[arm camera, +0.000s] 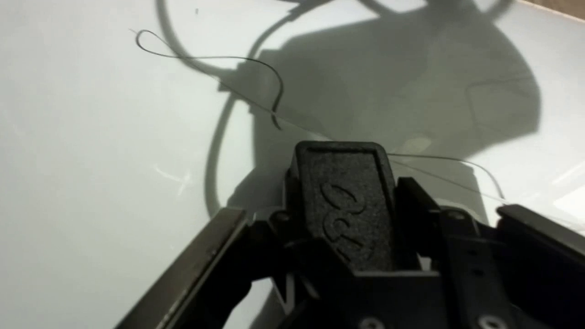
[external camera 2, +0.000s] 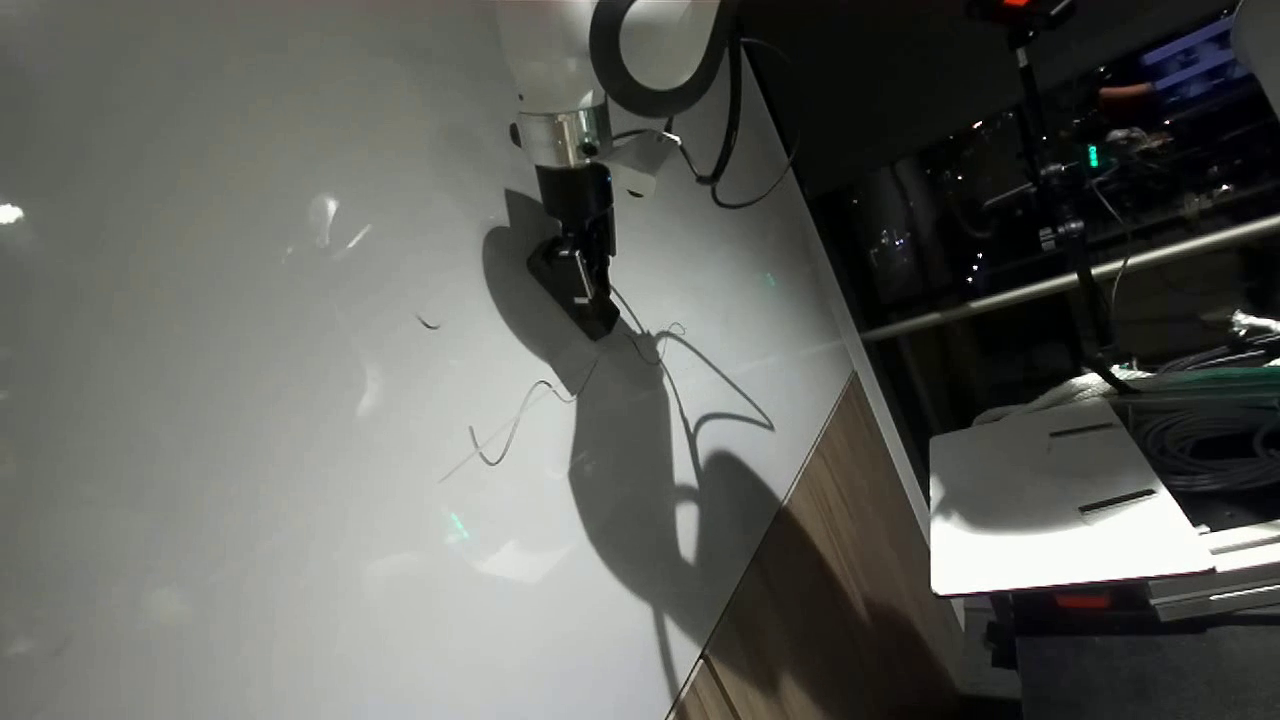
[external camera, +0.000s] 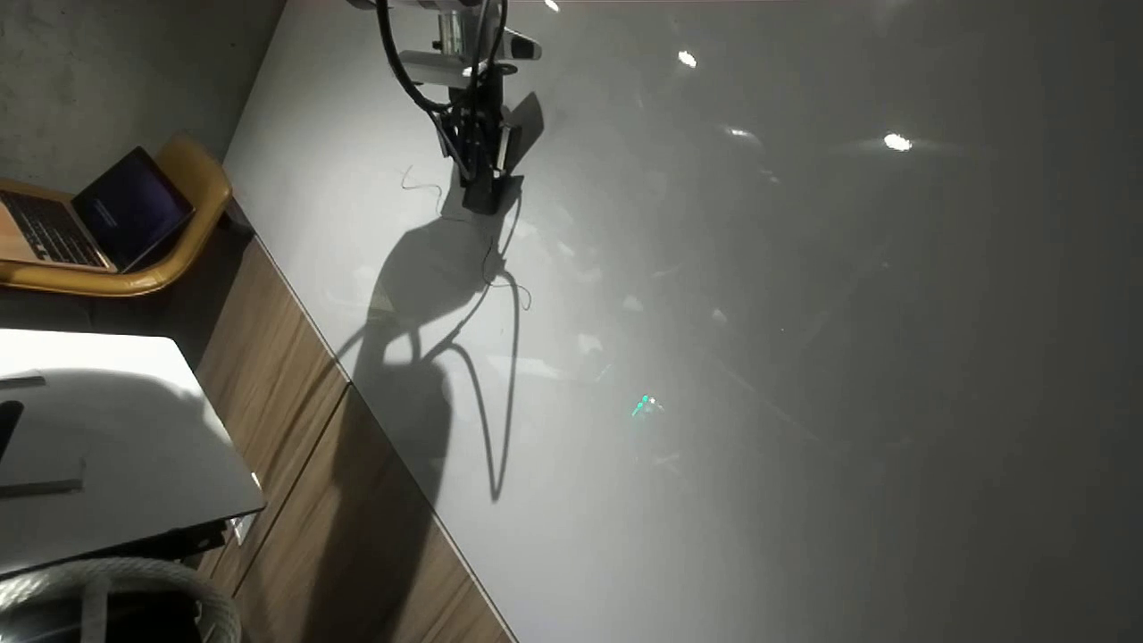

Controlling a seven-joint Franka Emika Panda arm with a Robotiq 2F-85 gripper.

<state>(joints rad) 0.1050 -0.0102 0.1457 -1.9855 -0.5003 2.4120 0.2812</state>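
A black block, looping marks outlined on its rimmed face, is clamped between the fingers of the gripper over a glossy white surface. In an exterior view the block is tilted; whether its lower corner touches the surface cannot be told. Beyond it in the wrist view, a thin curved line winds over the surface and crosses a fainter straight line, which shows on either side of the block. A short dark stroke lies apart from them. The arm, a black cable beside it, reaches in from the top in both exterior views and throws a broad shadow across the surface and onto wood panels past its edge. Farther out, a laptop sits unfolded on a mustard chair near a white slab; elsewhere, a dark stand rises near coiled cables.
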